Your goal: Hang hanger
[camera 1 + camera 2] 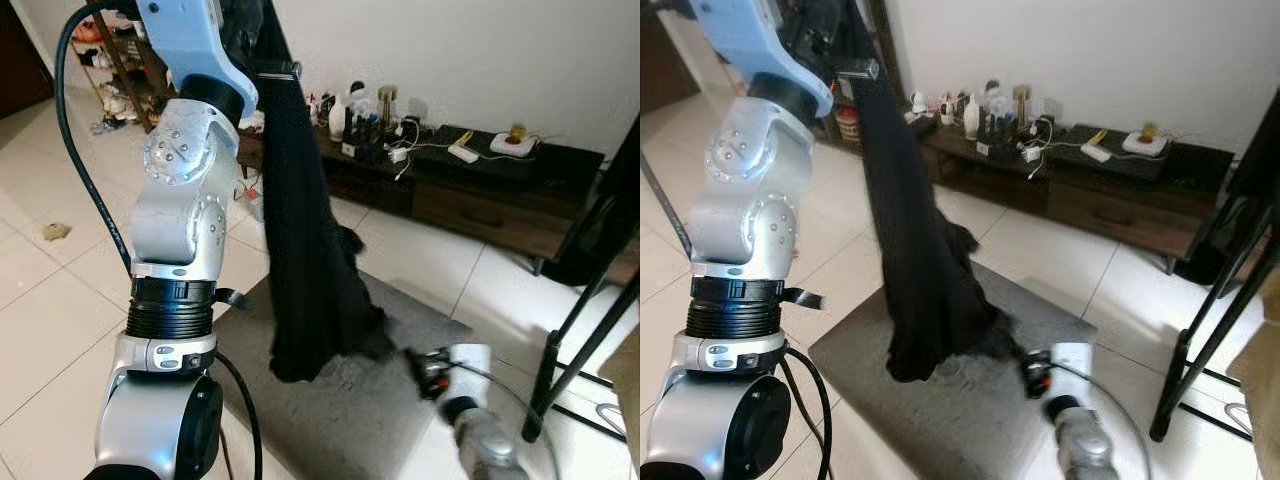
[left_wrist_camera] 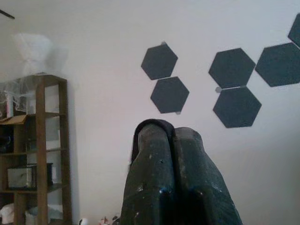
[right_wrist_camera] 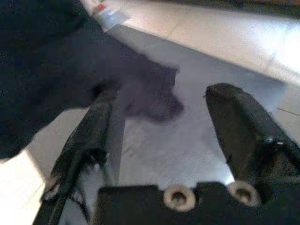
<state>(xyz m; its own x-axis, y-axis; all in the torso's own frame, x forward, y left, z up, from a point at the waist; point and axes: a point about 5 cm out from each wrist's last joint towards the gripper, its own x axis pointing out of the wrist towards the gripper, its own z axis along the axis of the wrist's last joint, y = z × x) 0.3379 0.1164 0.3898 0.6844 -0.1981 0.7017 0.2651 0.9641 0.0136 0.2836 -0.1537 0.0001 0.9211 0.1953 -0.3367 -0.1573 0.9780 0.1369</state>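
Closest to the head camera stands the robot's left arm (image 1: 175,300), raised upright, its silver joints and black cable taking up the left of the scene. Its upper end goes out of frame at the top, beside a long black garment (image 1: 305,240) that hangs down from there and ends just above a grey table top over the tiled floor (image 1: 50,300). The hanger itself cannot be made out; a grey clip-like piece (image 1: 278,70) crosses the garment near the top. In the left wrist view the left gripper (image 2: 176,168) points up at a white wall with dark hexagon panels (image 2: 234,89), its two fingers pressed together on a dark rounded edge; what that edge is cannot be told. A wooden shelf (image 2: 40,150) stands beside that wall.

Low on the right, the right gripper (image 3: 171,136) hovers over the table top near the garment's hem, its fingers (image 3: 243,126) spread apart with nothing between them. Behind the garment runs a low dark cabinet (image 1: 470,190) crowded with bottles (image 1: 350,115) and cables. A black stand (image 1: 580,320) rises at the right edge.
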